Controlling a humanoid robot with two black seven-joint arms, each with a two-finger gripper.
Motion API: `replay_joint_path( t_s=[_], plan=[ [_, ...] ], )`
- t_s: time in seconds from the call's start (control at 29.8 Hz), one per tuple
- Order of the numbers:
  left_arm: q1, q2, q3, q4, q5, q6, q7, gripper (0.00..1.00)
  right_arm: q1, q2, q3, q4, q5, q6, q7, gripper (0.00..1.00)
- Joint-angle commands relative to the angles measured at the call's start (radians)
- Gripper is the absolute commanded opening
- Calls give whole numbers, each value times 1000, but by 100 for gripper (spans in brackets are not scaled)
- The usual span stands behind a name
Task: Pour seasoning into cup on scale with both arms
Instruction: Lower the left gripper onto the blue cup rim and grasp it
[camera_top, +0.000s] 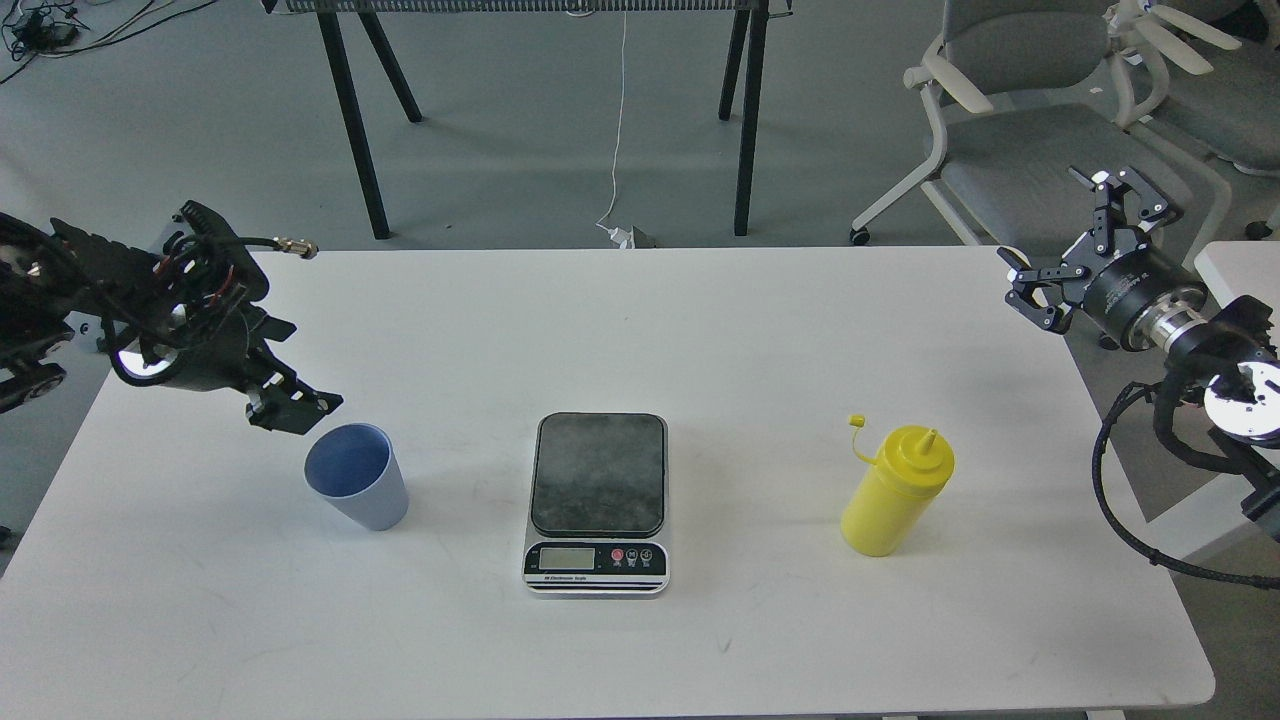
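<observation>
The light blue cup (358, 490) stands upright and empty on the white table (700, 330), left of the scale. The scale (597, 500) sits at the table's middle front with nothing on its dark platform. The yellow seasoning bottle (895, 490) stands to the scale's right, its small tethered cap off the nozzle. My left gripper (297, 410) hovers just above and behind the cup's rim, a little to its left, and does not touch it. Its fingers look like one dark block. My right gripper (1065, 232) is open and empty beyond the table's right edge, farther back than the bottle.
Black trestle legs (745, 120) stand behind the table's far edge, with a white cable (618, 150) on the floor. Grey office chairs (1010, 110) stand at the back right. A second white surface (1235, 262) lies by my right arm.
</observation>
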Motion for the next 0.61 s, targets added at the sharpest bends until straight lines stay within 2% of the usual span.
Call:
replay_joint_path(
  t_s=[0.0,0.57],
  plan=[
    [22,4,0,-3,0,0,0,99,-4,2,2,0,0,0,0,99],
    [80,-28,-9,11,-12,1,0,97,-13,4,-1,-5,-2,0,0,99]
  ],
)
